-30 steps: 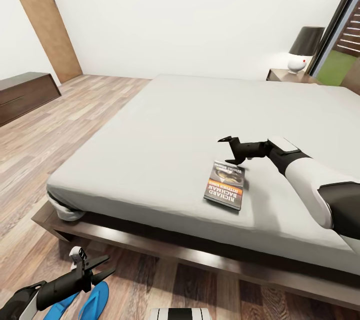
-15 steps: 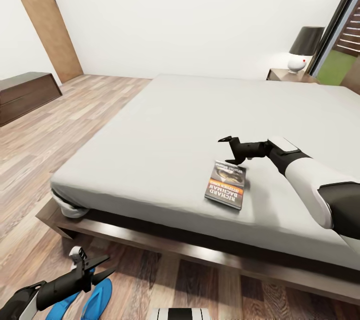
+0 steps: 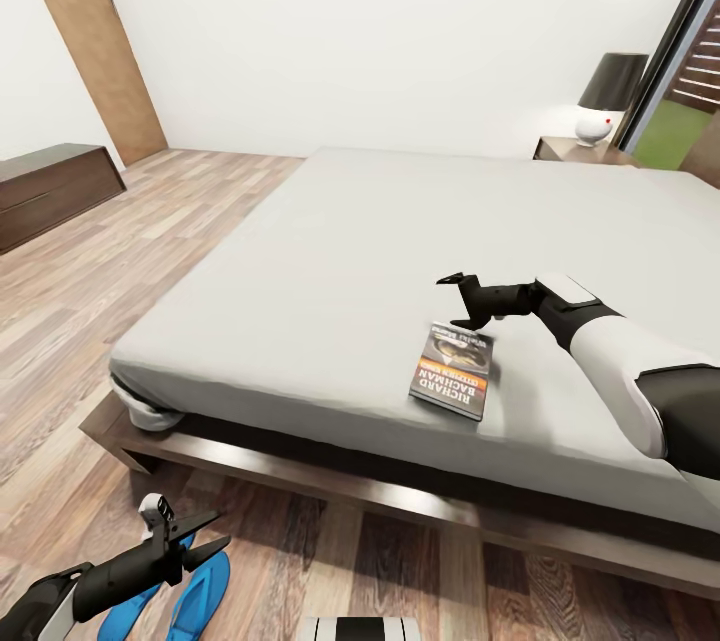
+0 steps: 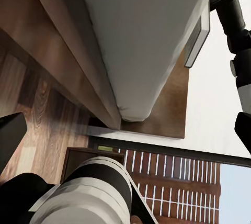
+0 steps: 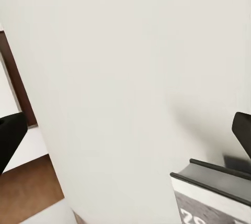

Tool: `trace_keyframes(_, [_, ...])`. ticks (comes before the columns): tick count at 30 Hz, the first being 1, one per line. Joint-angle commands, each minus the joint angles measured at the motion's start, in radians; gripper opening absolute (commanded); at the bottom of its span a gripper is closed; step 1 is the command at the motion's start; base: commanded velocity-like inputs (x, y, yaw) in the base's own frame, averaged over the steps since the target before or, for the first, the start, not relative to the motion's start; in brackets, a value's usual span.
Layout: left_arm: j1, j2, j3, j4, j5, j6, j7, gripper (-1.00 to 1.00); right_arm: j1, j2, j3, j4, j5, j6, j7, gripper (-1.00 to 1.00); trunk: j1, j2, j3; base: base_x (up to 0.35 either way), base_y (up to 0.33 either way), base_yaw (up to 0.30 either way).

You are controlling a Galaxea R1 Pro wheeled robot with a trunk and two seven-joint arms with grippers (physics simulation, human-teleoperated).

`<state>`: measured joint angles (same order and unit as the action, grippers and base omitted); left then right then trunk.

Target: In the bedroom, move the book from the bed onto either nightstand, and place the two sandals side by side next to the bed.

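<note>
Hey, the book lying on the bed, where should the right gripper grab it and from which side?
Grip the book by its far short edge, the one nearest the right gripper, coming down from above. It lies flat on the mattress, so probably only a thin edge offers a pinch. The open jaws hover just beyond it.

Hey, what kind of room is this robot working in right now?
Most likely a bedroom: a large low bed with a pale mattress takes up most of the head view, and a nightstand with a dark-shaded lamp stands at its far corner.

Book [image 3: 453, 371] on bed [image 3: 330, 261], open right pincer [image 3: 460, 303] beside
</note>
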<state>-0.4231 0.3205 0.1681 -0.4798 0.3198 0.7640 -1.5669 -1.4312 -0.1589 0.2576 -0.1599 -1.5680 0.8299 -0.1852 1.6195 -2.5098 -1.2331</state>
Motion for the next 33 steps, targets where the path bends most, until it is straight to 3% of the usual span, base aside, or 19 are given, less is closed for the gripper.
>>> trace_keyframes(1, [0.000, 0.000, 0.000, 0.000, -0.001, 0.011, -0.004, 1.00, 0.000, -0.001, 0.011, -0.001, -0.004, 0.003, -0.010, 1.00, 0.000, 0.000, -0.001, -0.006, 0.003, 0.000])
trace_keyframes(33, [0.000, 0.000, 0.000, 0.000, -0.001, 0.009, -0.004, 1.00, 0.000, -0.001, 0.011, -0.001, -0.003, 0.003, -0.010, 1.00, 0.000, 0.000, -0.001, -0.021, 0.018, 0.000])
